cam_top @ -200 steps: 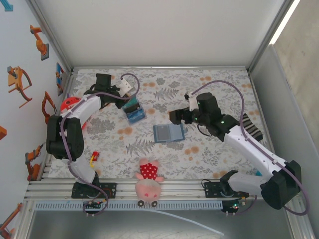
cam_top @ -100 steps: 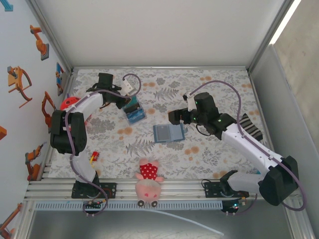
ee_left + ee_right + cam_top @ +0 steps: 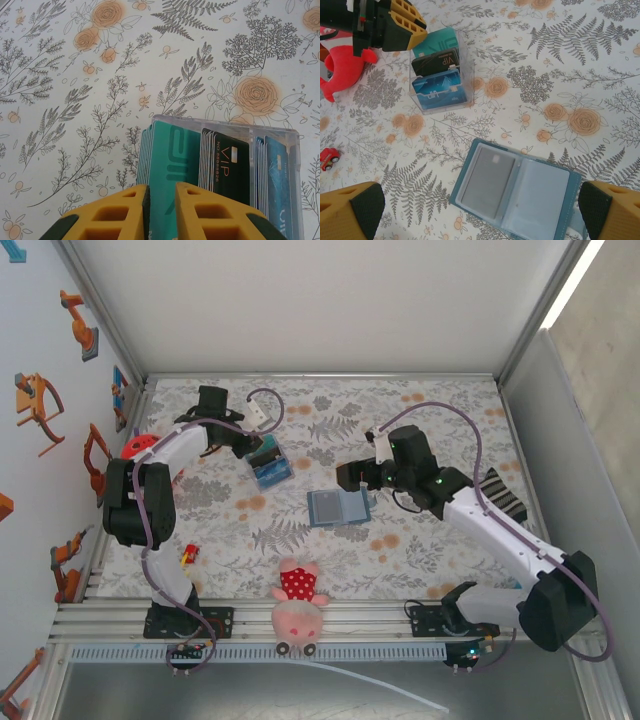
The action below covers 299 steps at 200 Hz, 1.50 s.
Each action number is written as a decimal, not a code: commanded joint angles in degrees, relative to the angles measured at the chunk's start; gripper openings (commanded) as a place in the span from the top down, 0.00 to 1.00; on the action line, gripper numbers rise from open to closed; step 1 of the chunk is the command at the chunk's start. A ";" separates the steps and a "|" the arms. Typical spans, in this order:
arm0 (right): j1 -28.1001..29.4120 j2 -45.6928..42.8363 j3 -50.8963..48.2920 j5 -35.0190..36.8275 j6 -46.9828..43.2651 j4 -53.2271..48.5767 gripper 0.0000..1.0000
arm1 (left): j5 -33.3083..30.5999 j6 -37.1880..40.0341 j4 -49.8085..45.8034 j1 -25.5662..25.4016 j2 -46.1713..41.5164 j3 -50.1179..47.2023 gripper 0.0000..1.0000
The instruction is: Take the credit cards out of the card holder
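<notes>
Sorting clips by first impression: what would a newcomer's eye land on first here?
The slate-blue card holder lies open mid-table, a grey card in one pocket, the right claw spread wide above it. Back left, the left claw hangs over a clear box of teal, black and blue cards. A pink plush toy sits at the near edge.

On the black card [image 3: 225, 170] standing in the clear box [image 3: 295, 137], we read "VIP" in gold letters in the left wrist view. Beside it runs a small line starting "NO", whose digits are too fine for us to be sure of. In the right wrist view we read "VIP" again on that black card [image 3: 436, 62], and also in pale letters on the blue card [image 3: 439, 90]. The teal card [image 3: 170, 170] bears a large mark we cannot read.
</notes>
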 commanded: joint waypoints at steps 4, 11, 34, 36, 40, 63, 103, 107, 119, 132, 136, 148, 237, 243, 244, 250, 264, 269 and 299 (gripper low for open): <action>-0.30 1.09 1.71 -1.00 0.55 -0.94 0.02 | 2.63 -0.89 -0.67 0.25 -3.59 0.43 0.78; -0.30 1.37 1.69 -1.24 0.50 -0.97 0.05 | 3.10 -1.59 0.07 0.17 -4.97 -0.31 0.77; -0.21 2.49 1.64 -1.59 0.35 -1.57 0.19 | 4.32 -4.80 3.33 -0.09 -10.32 -3.72 0.64; -0.21 2.54 1.61 -1.59 0.34 -1.61 0.20 | 4.33 -5.21 3.71 -0.10 -10.82 -4.10 0.62; -0.21 2.77 1.55 -1.59 0.25 -1.71 0.22 | 4.49 -5.94 4.54 -0.18 -11.87 -4.96 0.61; 0.25 3.80 1.51 -0.69 0.21 -2.61 0.32 | 3.60 -11.08 10.13 -1.24 -18.94 -10.60 0.34; 3.42 6.44 2.65 4.69 -0.14 -6.26 0.40 | -0.98 -20.78 20.69 -5.76 -31.35 -22.85 0.03; 3.90 6.89 2.81 5.29 -0.18 -6.72 0.40 | -1.57 -22.01 21.13 -6.27 -32.38 -23.66 0.03; 5.21 8.08 3.26 6.98 -0.37 -7.73 0.42 | -3.76 -25.26 22.17 -7.65 -35.23 -25.95 0.03; 6.97 9.60 3.91 9.03 -0.55 -9.00 0.42 | -6.22 -28.21 22.81 -9.29 -38.39 -28.55 0.03; 7.50 10.02 4.19 9.65 -0.61 -9.24 0.43 | -7.17 -29.10 22.95 -9.82 -39.35 -29.41 0.03; 9.06 11.70 4.83 11.40 -0.74 -10.16 0.42 | -10.20 -31.29 24.22 -11.62 -42.49 -32.30 0.03; 15.54 26.97 13.12 14.60 -2.48 -13.22 0.41 | -37.20 -54.82 25.24 -15.13 -55.25 -45.45 0.03; 15.61 27.75 13.63 14.42 -2.46 -13.18 0.41 | -39.01 -56.36 24.80 -15.07 -55.50 -45.69 0.03; 15.65 27.81 13.72 14.41 -2.43 -13.16 0.41 | -39.40 -56.66 24.74 -15.10 -55.60 -45.69 0.03; 15.78 28.59 14.08 14.27 -2.41 -13.13 0.41 | -41.17 -58.08 24.06 -15.08 -55.83 -45.69 0.03; 15.96 30.27 14.81 13.99 -2.52 -13.10 0.41 | -44.55 -60.44 23.08 -14.98 -56.13 -45.68 0.03; 15.95 30.85 15.13 13.89 -2.62 -13.12 0.41 | -45.57 -61.27 22.74 -14.91 -56.09 -45.61 0.03; 16.10 33.88 16.61 13.52 -2.97 -13.51 0.41 | -50.88 -68.29 19.43 -14.12 -55.39 -44.48 0.03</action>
